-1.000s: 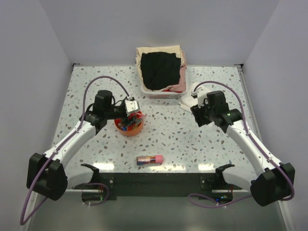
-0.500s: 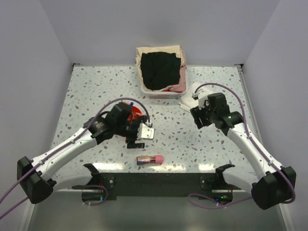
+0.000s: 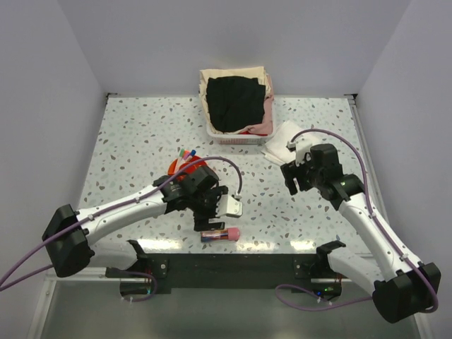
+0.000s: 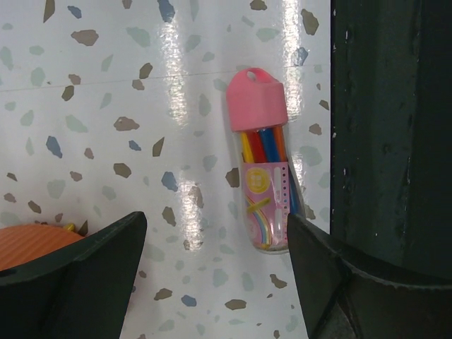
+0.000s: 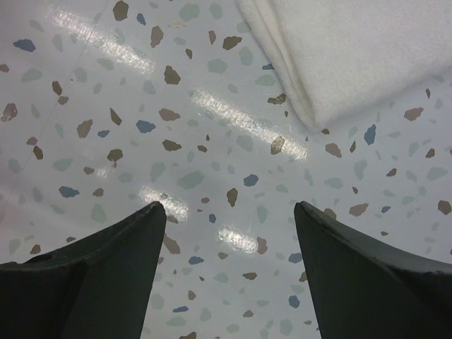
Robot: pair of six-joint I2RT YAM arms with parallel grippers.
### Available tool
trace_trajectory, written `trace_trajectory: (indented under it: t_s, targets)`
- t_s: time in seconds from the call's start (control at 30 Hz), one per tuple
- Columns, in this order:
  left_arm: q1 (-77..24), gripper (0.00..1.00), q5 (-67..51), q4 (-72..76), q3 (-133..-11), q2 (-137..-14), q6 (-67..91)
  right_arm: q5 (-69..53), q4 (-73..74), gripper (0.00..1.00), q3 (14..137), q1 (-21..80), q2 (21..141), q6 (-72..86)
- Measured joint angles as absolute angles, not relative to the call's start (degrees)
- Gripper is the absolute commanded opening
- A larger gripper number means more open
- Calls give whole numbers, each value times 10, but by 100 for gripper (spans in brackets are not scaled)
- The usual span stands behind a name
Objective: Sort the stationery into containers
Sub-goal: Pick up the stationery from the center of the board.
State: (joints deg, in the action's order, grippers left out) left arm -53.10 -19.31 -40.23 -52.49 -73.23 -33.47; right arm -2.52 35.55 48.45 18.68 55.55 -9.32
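Speckled tabletop [image 4: 141, 106] lies bare on three sides of the clear pink-capped pen tube [image 4: 263, 176]; a black front rail [image 4: 388, 141] runs close beside it.

Seen from above, the left arm [image 3: 134, 208] covers most of the orange tray [image 3: 174, 168] — only a sliver of rim and a few pen caps [image 3: 186, 152] show on its far side, the compartments hidden. In the left wrist view a jaw of the left gripper [image 4: 215, 222] overlaps the tray. The white cloth [image 5: 353, 49] runs past the right wrist view's top and right edges. From above, the pink-capped tube [image 3: 219, 234] shows coloured pens inside.
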Motion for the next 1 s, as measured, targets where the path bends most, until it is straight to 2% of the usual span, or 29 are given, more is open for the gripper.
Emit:
trace_trajectory:
  t_s: [0.33, 1.0]
  targets:
    - [-547, 82, -219, -362, -509, -771, -279, -23, 347, 79, 469, 187, 527, -80]
    - [-601, 59, -202, -295, -497, -882, -175, -20, 325, 80, 450, 185, 491, -69]
